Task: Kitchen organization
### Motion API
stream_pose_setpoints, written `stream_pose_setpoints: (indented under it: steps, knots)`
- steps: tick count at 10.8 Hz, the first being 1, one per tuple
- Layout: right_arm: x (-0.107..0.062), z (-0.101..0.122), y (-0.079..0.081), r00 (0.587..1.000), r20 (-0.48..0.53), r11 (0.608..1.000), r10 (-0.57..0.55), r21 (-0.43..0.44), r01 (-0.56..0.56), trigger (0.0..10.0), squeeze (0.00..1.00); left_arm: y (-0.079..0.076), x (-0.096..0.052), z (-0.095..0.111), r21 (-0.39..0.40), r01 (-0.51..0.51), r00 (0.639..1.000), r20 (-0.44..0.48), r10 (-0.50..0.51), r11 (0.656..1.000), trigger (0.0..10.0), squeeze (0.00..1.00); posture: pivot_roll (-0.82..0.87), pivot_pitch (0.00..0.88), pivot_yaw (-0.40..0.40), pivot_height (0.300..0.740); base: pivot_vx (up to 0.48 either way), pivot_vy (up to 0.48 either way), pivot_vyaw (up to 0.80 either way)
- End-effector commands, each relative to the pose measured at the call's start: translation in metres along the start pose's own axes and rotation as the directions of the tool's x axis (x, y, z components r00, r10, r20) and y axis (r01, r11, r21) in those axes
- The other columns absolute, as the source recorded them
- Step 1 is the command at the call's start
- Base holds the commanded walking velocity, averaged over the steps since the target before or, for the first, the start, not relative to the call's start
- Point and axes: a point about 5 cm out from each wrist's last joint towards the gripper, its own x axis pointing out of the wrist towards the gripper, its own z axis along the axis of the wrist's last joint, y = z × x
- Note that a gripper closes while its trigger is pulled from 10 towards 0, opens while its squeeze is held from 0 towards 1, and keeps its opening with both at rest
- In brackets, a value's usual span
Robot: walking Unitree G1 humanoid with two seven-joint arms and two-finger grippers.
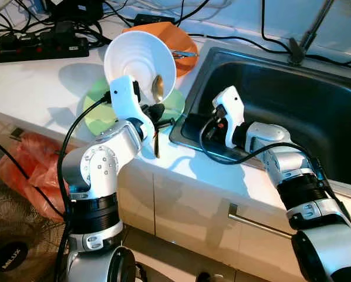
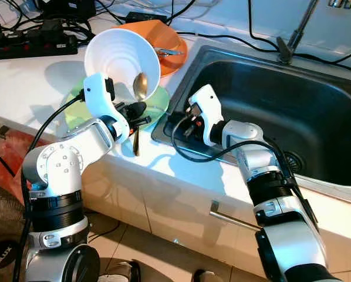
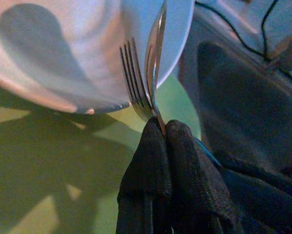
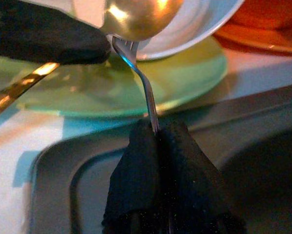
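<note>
My left gripper (image 3: pixel 160 129) is shut on a gold spoon (image 1: pixel 157 88) over the green plate (image 1: pixel 99 111) at the counter's front. The spoon's bowl points up in front of a white bowl (image 1: pixel 140 59), which stands tilted on the plate with its opening toward me. From the sink's left rim my right gripper (image 4: pixel 158 131) is shut on the handle of a silver fork (image 4: pixel 138 73). The fork's tines (image 3: pixel 134 80) lie against the spoon right at the left fingertips. I cannot tell whether the left fingers also pinch the fork.
An orange bowl (image 1: pixel 186 44) holding a metal utensil sits behind the white bowl. The steel sink (image 1: pixel 293 100) with its faucet (image 1: pixel 307 35) is on the right. A power strip (image 1: pixel 40 47) and cables lie at the back. A red bag (image 1: pixel 29 158) and fan (image 1: pixel 11 247) are on the floor.
</note>
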Motion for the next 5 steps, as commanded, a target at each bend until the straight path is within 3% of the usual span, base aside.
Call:
stream_pose_setpoints:
  steps: [1,2,3,5]
  knots:
    - [-0.023,0.034,-0.027,0.965,0.197,0.985,-0.172,0.044,0.166,0.0,0.0,0.025,-0.001,-0.02,-0.009,-0.121,0.989,-0.084,0.12,0.993,3.6,0.0,0.11,0.121,-0.035,0.74,0.0,0.0,0.0]
    - [-0.028,0.038,-0.032,0.949,0.233,0.977,-0.213,0.071,0.201,0.0,0.0,0.025,-0.001,-0.022,-0.004,-0.114,0.99,-0.089,0.113,0.993,5.5,0.0,0.11,0.12,-0.033,0.74,0.0,0.0,0.0]
    - [-0.031,0.04,-0.035,0.94,0.247,0.971,-0.237,0.09,0.222,0.0,0.0,0.026,0.0,-0.024,0.0,-0.11,0.99,-0.091,0.109,0.994,10.0,0.0,0.11,0.12,-0.033,0.74,0.0,0.0,0.0]
    - [-0.038,0.041,-0.04,0.921,0.27,0.959,-0.281,0.118,0.258,0.0,0.0,0.029,0.0,-0.026,0.024,-0.118,0.989,-0.082,0.119,0.993,10.0,0.0,0.11,0.117,-0.033,0.74,0.0,0.0,0.0]
